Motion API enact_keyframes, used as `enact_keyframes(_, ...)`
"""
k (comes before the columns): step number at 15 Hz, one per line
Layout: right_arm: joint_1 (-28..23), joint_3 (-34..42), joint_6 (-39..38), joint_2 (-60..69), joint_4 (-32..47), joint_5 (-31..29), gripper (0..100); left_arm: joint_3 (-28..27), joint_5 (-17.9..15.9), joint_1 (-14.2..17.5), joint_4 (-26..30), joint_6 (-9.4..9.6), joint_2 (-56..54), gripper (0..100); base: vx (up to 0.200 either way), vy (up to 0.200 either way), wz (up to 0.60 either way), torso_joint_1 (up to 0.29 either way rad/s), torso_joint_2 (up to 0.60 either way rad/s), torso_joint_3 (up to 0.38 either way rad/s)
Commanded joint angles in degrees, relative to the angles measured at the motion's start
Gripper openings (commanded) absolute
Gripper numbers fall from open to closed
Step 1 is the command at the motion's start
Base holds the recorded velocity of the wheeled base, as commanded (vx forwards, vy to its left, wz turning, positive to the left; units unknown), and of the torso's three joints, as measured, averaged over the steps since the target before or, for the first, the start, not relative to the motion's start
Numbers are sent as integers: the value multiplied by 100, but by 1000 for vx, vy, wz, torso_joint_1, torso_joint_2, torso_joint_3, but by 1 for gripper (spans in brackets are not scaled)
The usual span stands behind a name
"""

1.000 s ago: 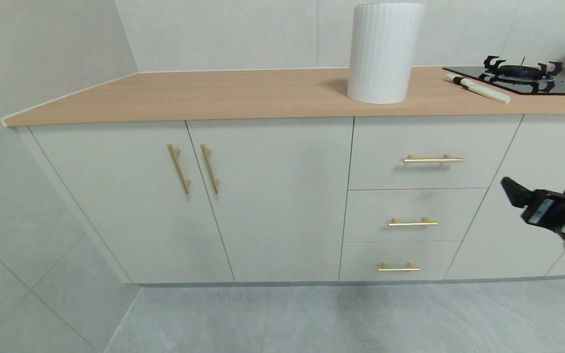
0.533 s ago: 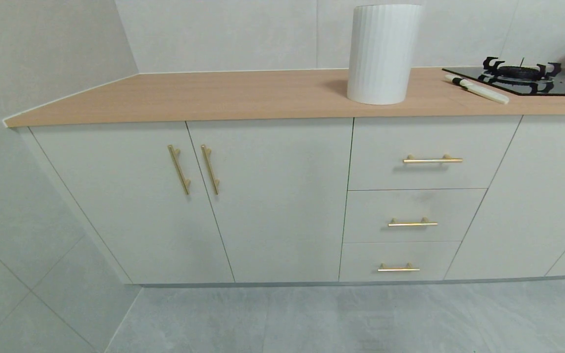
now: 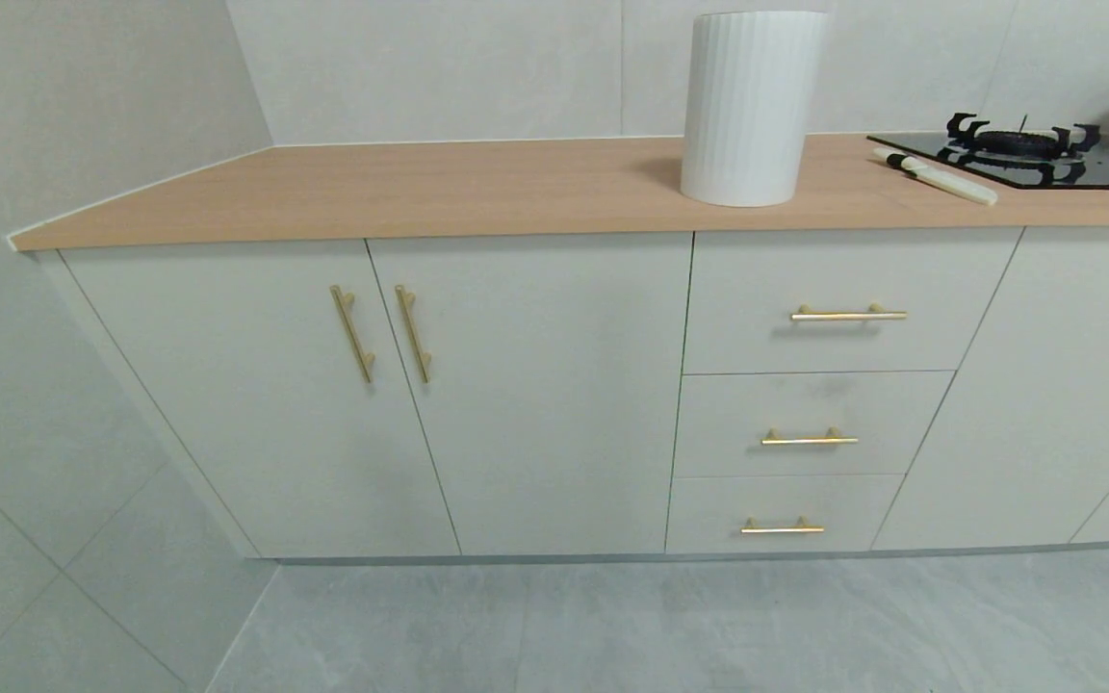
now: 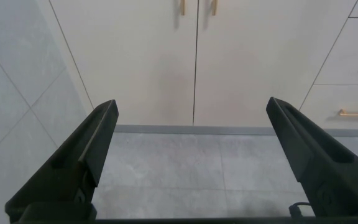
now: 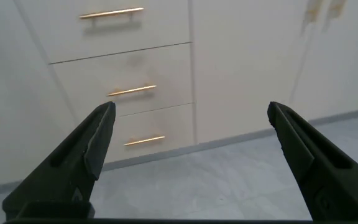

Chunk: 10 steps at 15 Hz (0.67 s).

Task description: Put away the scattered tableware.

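In the head view, a wooden countertop (image 3: 420,192) runs above a pair of cabinet doors (image 3: 256,404) on the left and a stack of three drawers (image 3: 824,414) on the right, all shut. A tall ribbed white container (image 3: 752,106) stands on the counter above the drawers. The piece of tableware to put away, a white-handled knife (image 3: 940,179), lies flat at the far right, touching the near edge of the gas hob (image 3: 1045,166).

In the left wrist view, the left gripper (image 4: 191,107) hangs low before the cabinet doors, above the grey floor (image 4: 185,168). Its fingers are spread wide and empty.

In the right wrist view, the right gripper (image 5: 191,109) hangs low facing the drawers, its fingers likewise spread apart with nothing between them.

Both arms sit below counter height, so raising one close to the cabinet could catch a drawer handle or the counter lip. The knife is thin and lies flat on a hard surface, so a shallow pinch may slip or push it under the burner grate. A careless sweep could topple the container.
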State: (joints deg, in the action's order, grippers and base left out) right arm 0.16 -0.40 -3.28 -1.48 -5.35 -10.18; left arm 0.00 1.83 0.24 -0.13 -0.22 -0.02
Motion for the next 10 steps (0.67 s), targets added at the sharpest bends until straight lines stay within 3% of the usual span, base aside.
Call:
enact_keyframes(1,-7,40,-24,148,315,280,100,0,2,2,-4,-4,2,100,0,0,0,0,0,0)
enact_keyframes(4,-7,31,55,148,579,745,100,0,2,-7,-4,-4,2,100,0,0,0,0,0,0)
enact_keyframes(10,-7,31,64,148,535,737,100,0,2,2,5,13,2,100,0,0,0,0,0,0)
